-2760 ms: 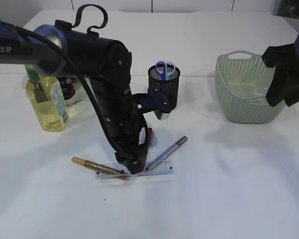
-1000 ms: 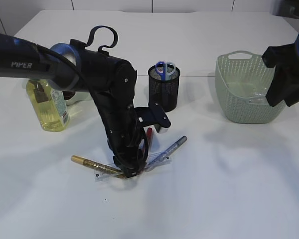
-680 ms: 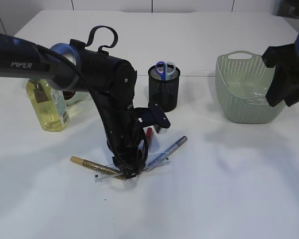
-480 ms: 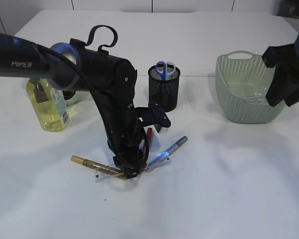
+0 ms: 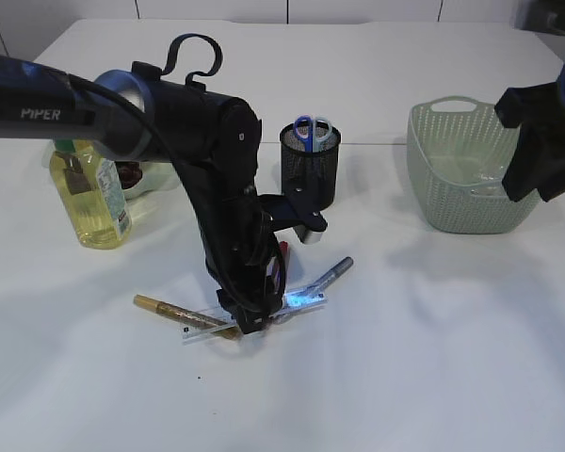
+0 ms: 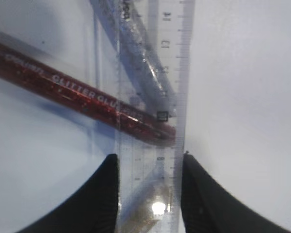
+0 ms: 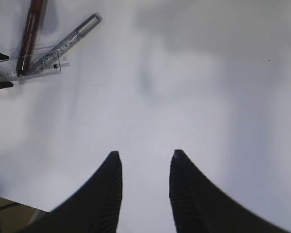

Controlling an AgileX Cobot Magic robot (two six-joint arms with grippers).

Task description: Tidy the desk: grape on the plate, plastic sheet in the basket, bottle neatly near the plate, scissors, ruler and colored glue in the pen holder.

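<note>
We saw the black mesh pen holder (image 5: 310,165) standing upright near the middle of the white surface (image 5: 433,358), with the blue-handled scissors (image 5: 312,129) poking out of its top. The pale green woven basket (image 5: 461,169) sat to the right, a clear plastic sheet (image 5: 485,184) faintly visible inside it. At the far left the bottle (image 5: 85,193) of yellow liquid stood upright, just in front of the plate (image 5: 155,184), where dark grapes (image 5: 129,172) showed only partly behind the arm. The left gripper (image 6: 150,187) was down at the surface, its jaws partly apart and closed on the two long edges of the transparent ruler (image 6: 153,97), which lay over the red glitter glue pen (image 6: 82,97) and the silver glitter glue pen (image 6: 136,46). A gold glue pen (image 5: 174,312) lay on the surface just to the left, its tip under the ruler. The right gripper (image 7: 143,187) hung above bare surface, its jaws partly open and gripping nothing
</note>
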